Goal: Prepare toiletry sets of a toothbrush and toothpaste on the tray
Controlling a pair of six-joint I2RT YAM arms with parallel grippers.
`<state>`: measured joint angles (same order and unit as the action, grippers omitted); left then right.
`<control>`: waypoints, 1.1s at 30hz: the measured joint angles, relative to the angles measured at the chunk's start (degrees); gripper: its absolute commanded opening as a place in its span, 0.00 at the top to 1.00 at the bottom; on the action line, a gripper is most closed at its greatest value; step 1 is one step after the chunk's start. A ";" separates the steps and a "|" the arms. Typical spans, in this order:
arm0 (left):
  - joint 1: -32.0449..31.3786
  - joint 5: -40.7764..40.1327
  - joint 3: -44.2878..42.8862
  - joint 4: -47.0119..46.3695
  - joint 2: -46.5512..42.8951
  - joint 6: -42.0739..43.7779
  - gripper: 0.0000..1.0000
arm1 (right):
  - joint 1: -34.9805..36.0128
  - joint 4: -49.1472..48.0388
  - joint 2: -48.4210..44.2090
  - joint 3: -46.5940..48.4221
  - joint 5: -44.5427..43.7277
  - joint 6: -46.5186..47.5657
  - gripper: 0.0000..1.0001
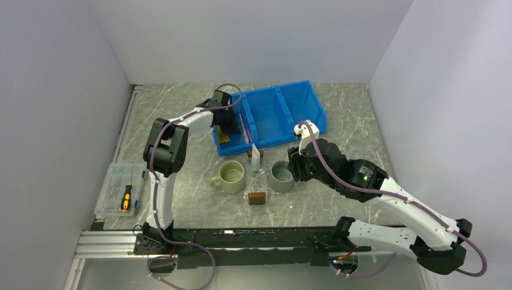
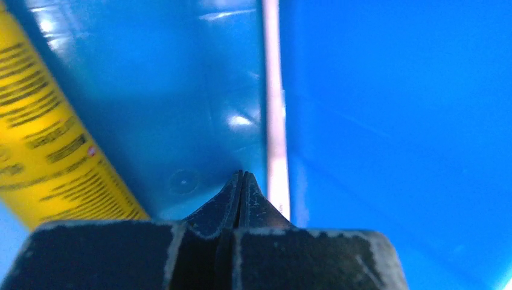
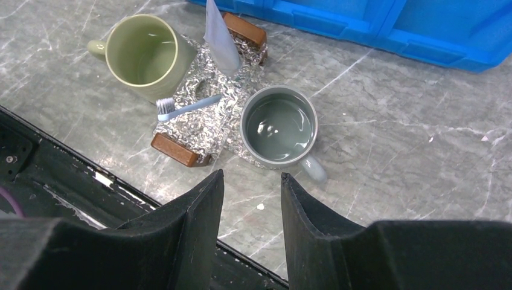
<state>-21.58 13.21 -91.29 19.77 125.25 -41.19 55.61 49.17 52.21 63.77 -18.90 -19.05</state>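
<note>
White walls closed in a grey marbled tabletop (image 1: 356, 121), and a blue bin (image 1: 284, 112) of three compartments stood at its far side. The left arm reached into the bin's left compartment. There the left tool (image 2: 241, 179) was fully shut on nothing, and its tip sat between the yellow toothpaste (image 2: 42, 133) and the pink toothbrush (image 2: 275, 121), which lay along the compartment wall just beside it. The right tool (image 3: 250, 181) hung half open and empty above the tabletop, near the grey mug (image 3: 281, 130). On the tray (image 3: 202, 136), between this mug and the green mug (image 3: 145, 54), one set seemed ready: the white toothpaste (image 3: 220, 36) and a light blue toothbrush (image 3: 184, 107). I judge that the second set was in hand. The next move calls for opening the jaws and closing them around the thin pink stick, which may slip against the wall.
</note>
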 measured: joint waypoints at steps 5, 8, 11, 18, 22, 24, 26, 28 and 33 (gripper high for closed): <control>0.15 -3.58 1.05 2.75 -2.49 1.75 1.00 | 0.00 -0.39 0.33 0.00 0.46 0.00 0.58; 0.20 -4.26 2.23 3.45 -4.55 2.60 1.00 | 0.00 -0.50 0.44 0.00 1.03 0.00 0.58; 0.22 -3.98 2.80 3.17 -6.34 2.86 1.00 | -0.02 -0.81 0.44 0.00 1.29 -0.02 0.58; 0.46 -0.31 2.80 0.07 -7.21 2.16 1.00 | 0.00 -0.83 0.44 0.00 1.44 -0.04 0.58; 0.46 0.79 1.95 -0.15 -6.97 1.27 1.00 | -0.02 -0.83 0.42 0.00 1.44 -0.11 0.58; 0.46 0.92 0.79 -0.22 -6.45 1.07 1.00 | -0.02 -0.83 0.42 0.00 1.44 -0.24 0.58; 0.46 0.92 -1.05 -0.20 -5.40 0.98 1.00 | 0.00 -0.83 0.39 0.00 1.44 -0.31 0.58; 0.46 0.92 -2.99 -0.13 -4.22 0.85 1.00 | 0.00 -0.83 0.37 0.00 1.44 -0.46 0.58; 0.50 0.76 -7.37 0.24 -1.40 0.09 1.00 | -0.02 -0.83 0.35 0.00 1.44 -0.50 0.58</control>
<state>-21.08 13.98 -98.65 20.01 123.85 -41.10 55.59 48.34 52.56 63.77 -17.45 -19.55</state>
